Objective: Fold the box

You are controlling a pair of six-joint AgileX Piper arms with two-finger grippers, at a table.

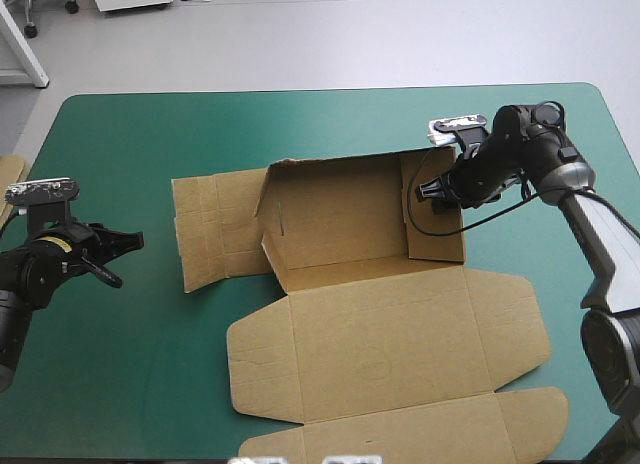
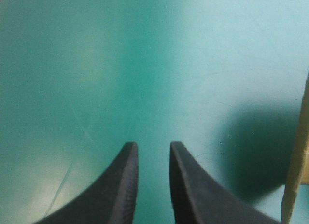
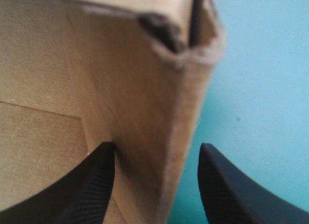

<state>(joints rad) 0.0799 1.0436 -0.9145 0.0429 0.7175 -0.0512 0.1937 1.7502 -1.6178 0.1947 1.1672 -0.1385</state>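
On the table [image 1: 130, 164], one box [image 1: 370, 329], two fingers [image 3: 91, 185] astride one wall [image 3: 164, 113].

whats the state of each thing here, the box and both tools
brown cardboard box, partly folded: back and right walls raised, lid and left flaps flat
left black-fingered tool, open, empty, over bare teal-green cover
right black-fingered tool, open, straddling the box's right wall
spare brown board strip, flat at the table's left edge
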